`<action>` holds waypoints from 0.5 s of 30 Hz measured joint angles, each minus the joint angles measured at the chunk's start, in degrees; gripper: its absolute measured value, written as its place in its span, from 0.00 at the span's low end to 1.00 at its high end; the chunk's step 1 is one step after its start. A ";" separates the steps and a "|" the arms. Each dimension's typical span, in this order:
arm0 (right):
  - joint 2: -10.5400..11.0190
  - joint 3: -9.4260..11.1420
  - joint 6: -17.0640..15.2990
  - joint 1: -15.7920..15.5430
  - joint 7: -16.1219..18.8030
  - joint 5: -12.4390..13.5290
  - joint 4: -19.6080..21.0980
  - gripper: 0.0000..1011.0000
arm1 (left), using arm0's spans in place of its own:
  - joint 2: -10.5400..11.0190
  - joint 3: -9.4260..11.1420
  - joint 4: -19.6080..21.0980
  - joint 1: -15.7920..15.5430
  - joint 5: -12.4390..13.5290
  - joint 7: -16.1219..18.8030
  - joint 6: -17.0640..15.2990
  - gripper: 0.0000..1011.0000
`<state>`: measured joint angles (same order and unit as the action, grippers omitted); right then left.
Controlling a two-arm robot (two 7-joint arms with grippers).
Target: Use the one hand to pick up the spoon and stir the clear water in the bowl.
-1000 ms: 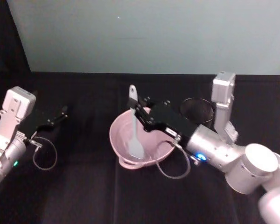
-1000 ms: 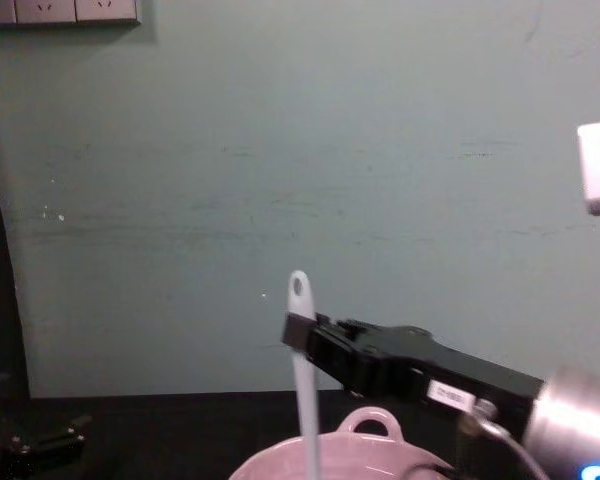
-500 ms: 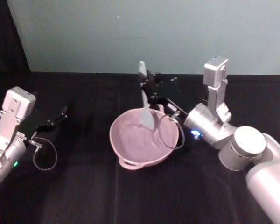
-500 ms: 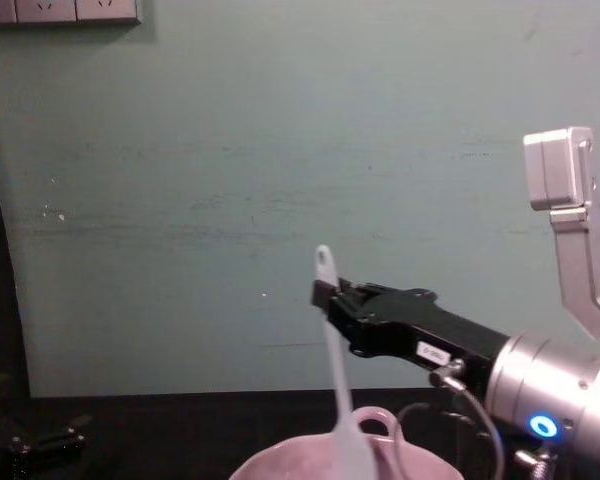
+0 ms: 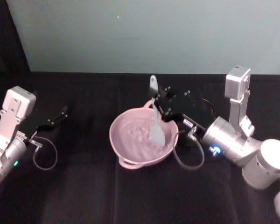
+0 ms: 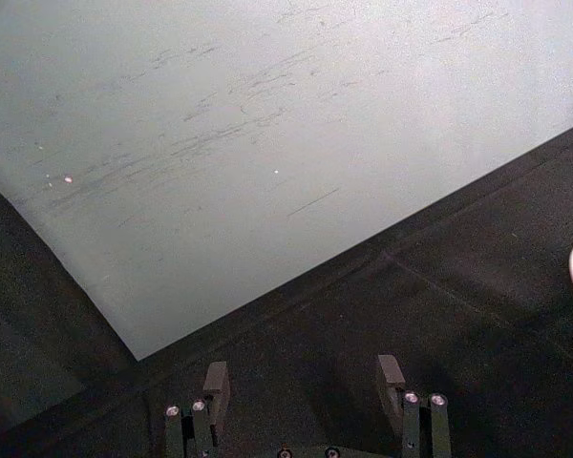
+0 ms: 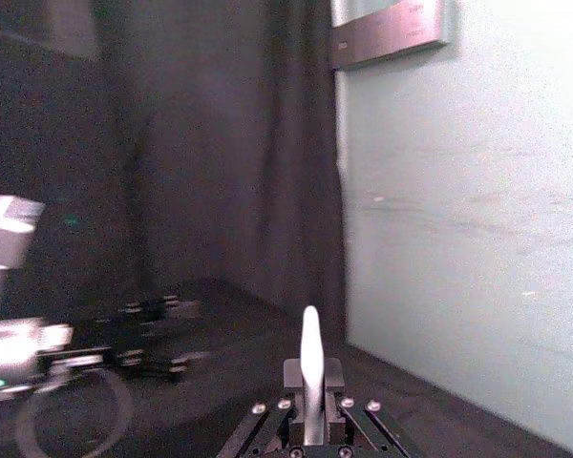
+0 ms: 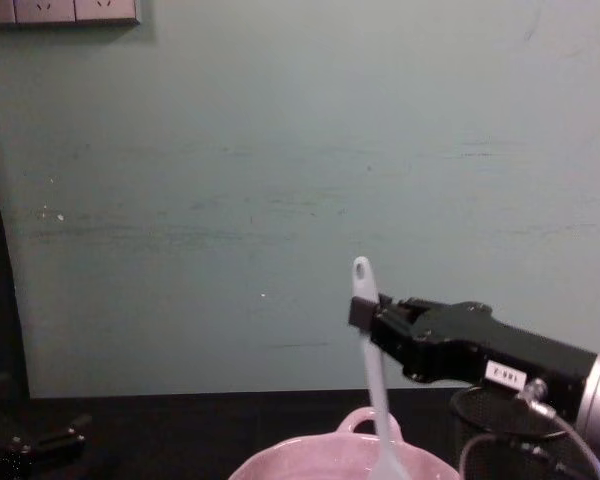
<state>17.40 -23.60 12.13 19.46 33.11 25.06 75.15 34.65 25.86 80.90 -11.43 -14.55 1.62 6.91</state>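
Since half a second ago, the right pincer [image 5: 157,103] has carried the spoon [image 5: 156,127] from the far rim to the right side of the bowl [image 5: 126,140]. The handle is clamped and the blade is inside. Open bench [image 5: 84,186] lies in front and to the left. The chest view adds one black mesh cup [image 8: 485,415] behind that pincer. The left pincer [image 6: 306,382] is parked at the left, fingers apart and empty. Count: one spoon, one bowl.

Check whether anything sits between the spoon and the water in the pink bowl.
Nothing visible does. The right tool grips the spoon by its handle, with the blade down inside the bowl. The black mesh cup stands to the bowl's right, off the path. The left tool sits far left, open.
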 joint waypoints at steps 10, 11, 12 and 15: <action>-2.16 -3.37 0.19 -1.23 2.86 3.02 0.39 0.12 | 0.00 0.00 0.00 0.00 0.00 0.00 0.00 1.00; -2.56 -3.44 0.66 -0.92 2.85 3.05 -0.13 0.12 | 0.00 0.00 0.00 0.00 0.00 0.00 0.00 1.00; -3.14 -3.51 1.24 -0.50 2.82 3.07 -1.03 0.12 | 0.00 0.00 0.00 0.00 0.00 0.00 0.00 1.00; -5.76 -3.59 4.56 1.80 2.27 2.71 -5.57 0.12 | 0.00 0.00 0.00 0.00 0.00 0.00 0.00 1.00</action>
<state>11.64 -27.19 16.69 21.26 35.38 27.77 69.57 34.64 25.86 80.90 -11.43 -14.55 1.62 6.91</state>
